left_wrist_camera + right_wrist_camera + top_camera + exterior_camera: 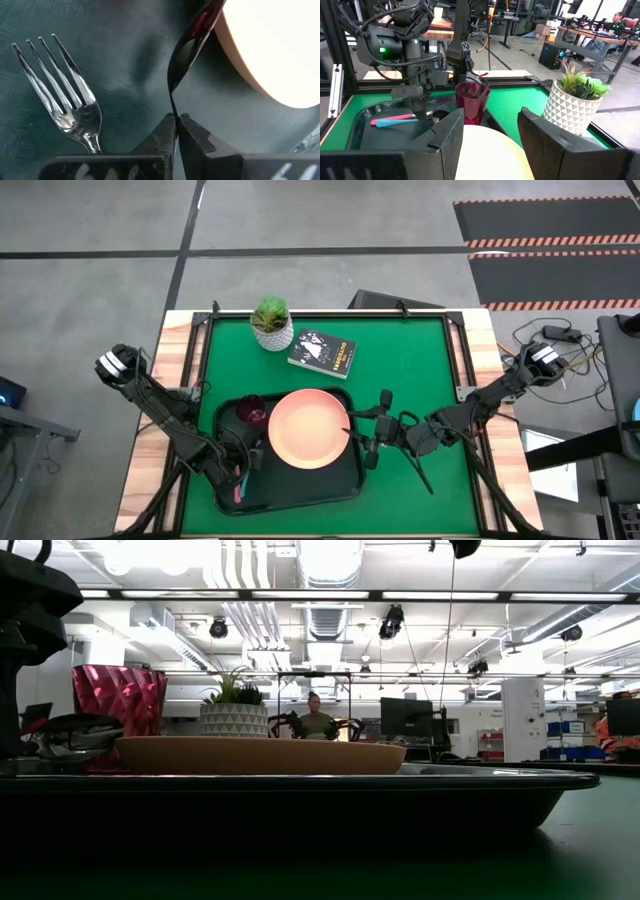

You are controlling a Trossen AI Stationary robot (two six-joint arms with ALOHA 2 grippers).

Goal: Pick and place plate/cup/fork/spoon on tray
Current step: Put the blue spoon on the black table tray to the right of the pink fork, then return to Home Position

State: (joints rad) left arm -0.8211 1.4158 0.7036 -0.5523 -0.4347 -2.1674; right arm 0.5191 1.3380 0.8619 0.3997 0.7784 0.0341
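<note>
The black tray (345,480) lies at the table's near middle. On it stand the salmon-pink plate (308,428) and the maroon cup (250,412), and the pink-handled fork (65,107) lies flat at its left end. My left gripper (245,465) hangs over the tray's left part, shut on the blue-handled spoon (390,123), beside the fork. My right gripper (362,438) is open at the plate's right edge. In the right wrist view its fingers stand on either side of the plate (490,152); I cannot tell whether they touch it. My left gripper pinches the spoon's thin metal neck (174,111) between its two fingers, which point down from above and lie across the spoon. The spoon's bowl (187,47) stands on edge beyond the fingers. The blue handle lies low beside the fork's pink handle (392,118); whether it rests on the tray I cannot tell.
A white pot with a green plant (272,325) and a small black book (322,353) stand on the green mat behind the tray. Wooden table edges run along both sides. A person (317,720) sits far off in the room.
</note>
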